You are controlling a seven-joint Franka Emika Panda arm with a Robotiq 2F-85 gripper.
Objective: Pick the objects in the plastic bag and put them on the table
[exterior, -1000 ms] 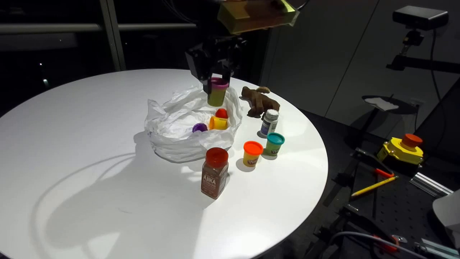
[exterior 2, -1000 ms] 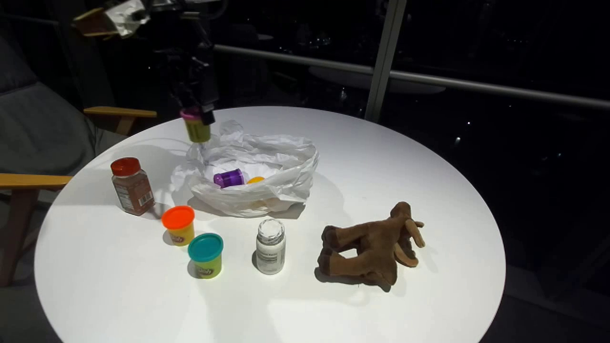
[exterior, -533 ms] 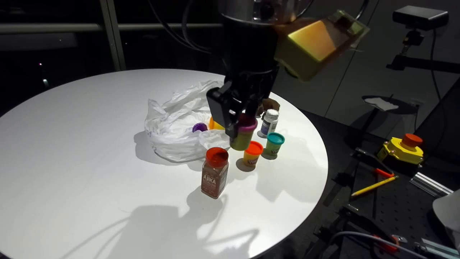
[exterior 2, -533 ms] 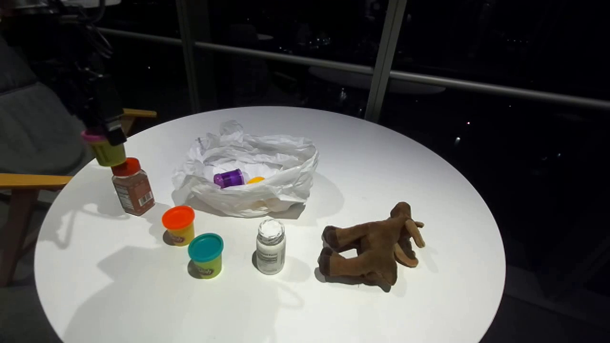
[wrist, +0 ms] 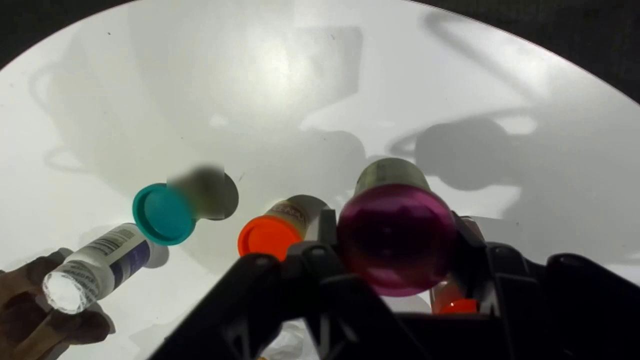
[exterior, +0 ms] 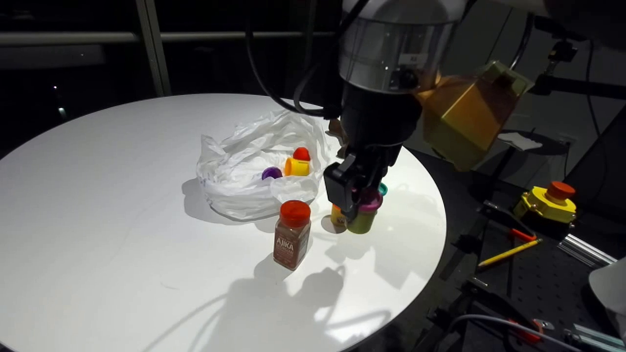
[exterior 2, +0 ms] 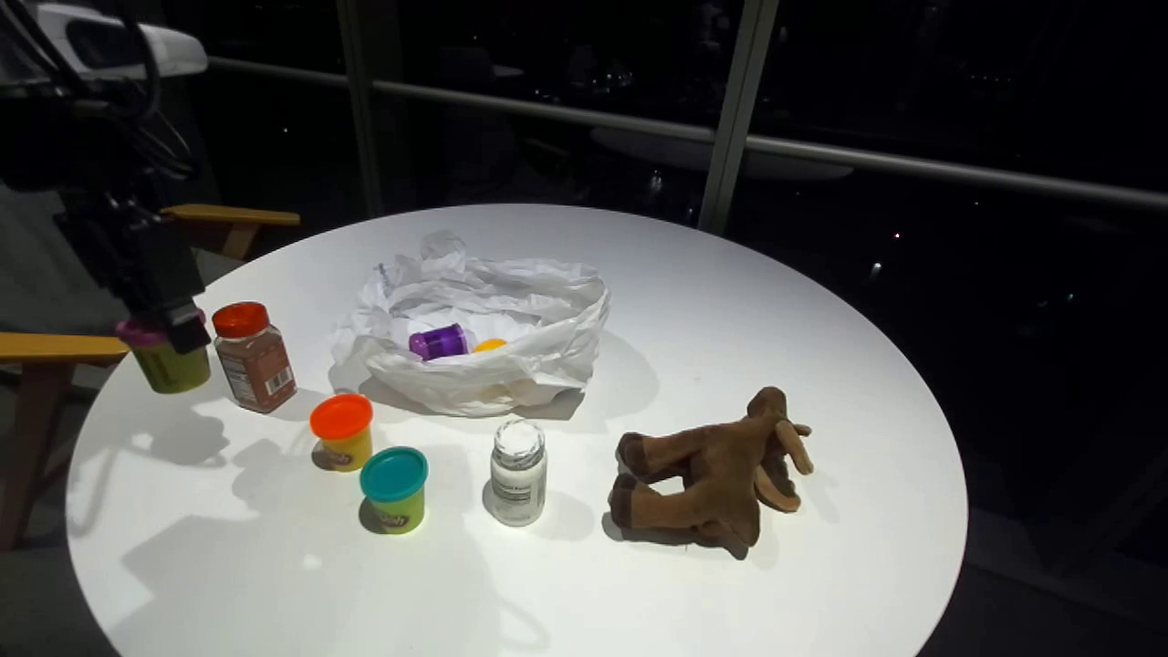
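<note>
My gripper (wrist: 398, 229) has its jaws halfway apart, clamped on a yellow-green plastic cup with magenta lid (exterior: 362, 222), above the round white table (exterior: 132, 171). In the translucent white plastic bag (exterior: 239, 203) lie a purple plastic cup (exterior 2: 440, 342), a yellow cup (exterior: 298, 167) and a red piece (exterior: 301, 153), whose shape I cannot judge well. Outside stand a red-lidded brown jar (exterior: 292, 239), an orange-lidded yellow cup (exterior 2: 342, 433), a teal-lidded green cup (exterior 2: 396, 490) and a white bottle (exterior 2: 518, 479); a brown plush toy (exterior 2: 716, 474) lies near the bottle.

dark glass windows (exterior 2: 949, 91) | grey metal frame (exterior 2: 735, 119) | flat grey wall (exterior: 562, 112) | grey wood-armed chair (exterior 2: 55, 348) | round dark side table (exterior: 553, 145)
</note>
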